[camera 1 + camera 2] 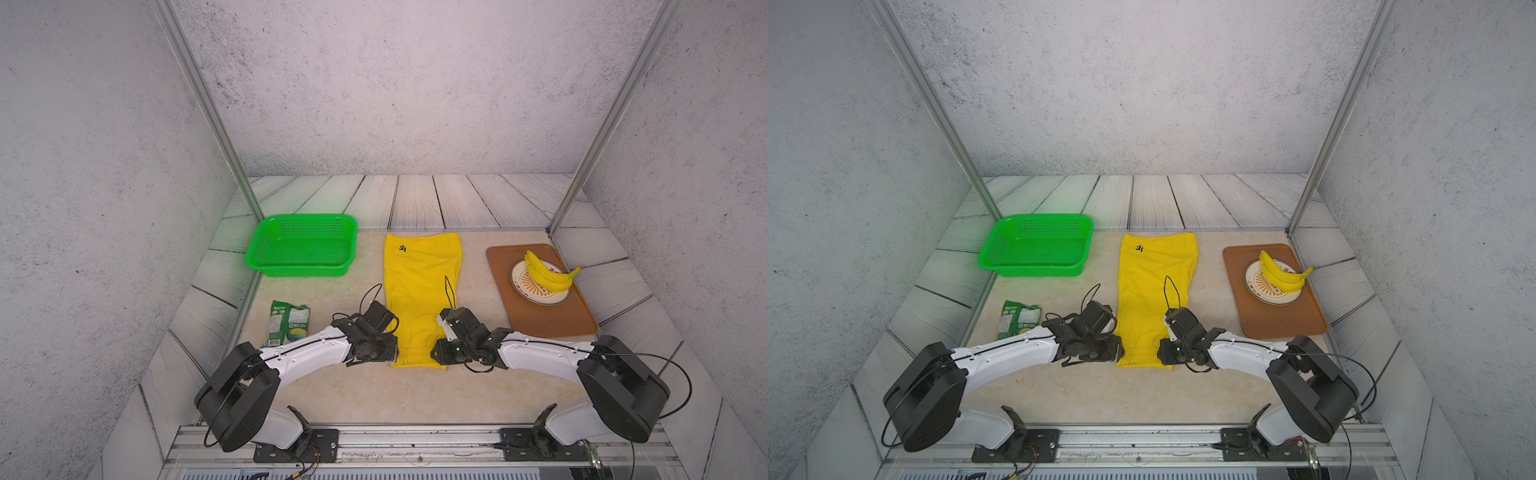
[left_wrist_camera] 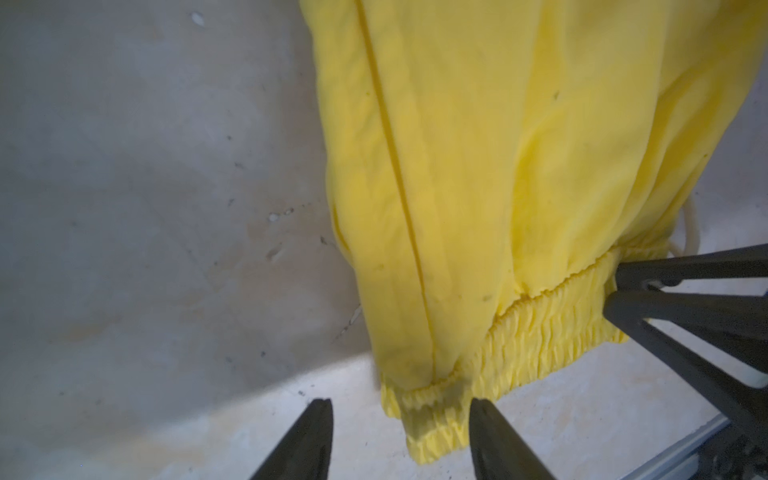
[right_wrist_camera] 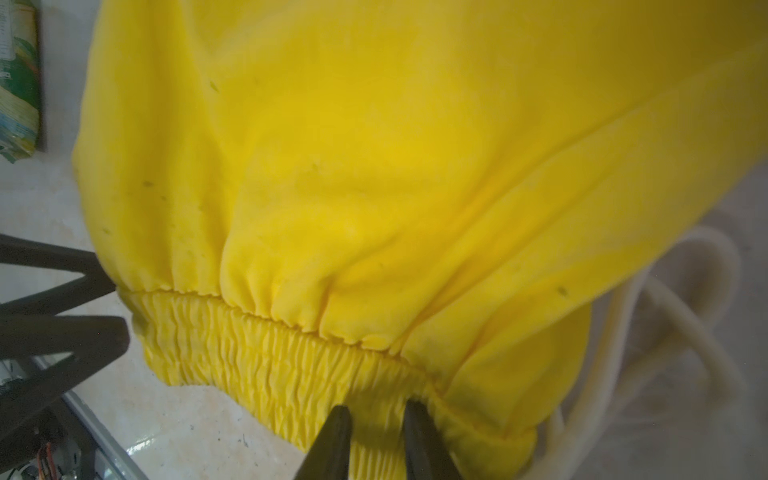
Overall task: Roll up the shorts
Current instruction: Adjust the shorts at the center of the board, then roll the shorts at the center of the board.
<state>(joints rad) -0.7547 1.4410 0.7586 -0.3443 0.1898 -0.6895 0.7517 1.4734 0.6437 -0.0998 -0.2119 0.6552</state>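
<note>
Shorts (image 1: pixel 419 282) lie flat mid-counter, folded lengthwise into one long strip. Leg hems point to the far edge, waistband (image 3: pixel 270 357) faces the near edge. Small black logo (image 1: pixel 402 248) sits near the far end of the strip.

Left gripper (image 2: pixel 401 403) is at the waistband's left corner with its jaws apart. The cloth corner sits in the gap and one finger touches its edge; nothing is clamped.

Right gripper (image 3: pixel 376 409) is at the waistband's right end. Its jaws are nearly together with gathered elastic pinched between them, so it grips the shorts. The whitish drawstring (image 3: pixel 665 332) loops on the counter (image 1: pixel 415 395) just beside that end.

Both arms reach in from the near edge, one on each side of the strip, wrists low over the surface.

Green basket (image 1: pixel 307 217) stands at the far left corner, well apart from the shorts. Green snack packet (image 1: pixel 286 324) lies at the left edge, just beside the left arm. Brown tray (image 1: pixel 540 320) lies along the right edge; on it is a plate (image 1: pixel 517 276) with bananas (image 1: pixel 548 276) on top.
</note>
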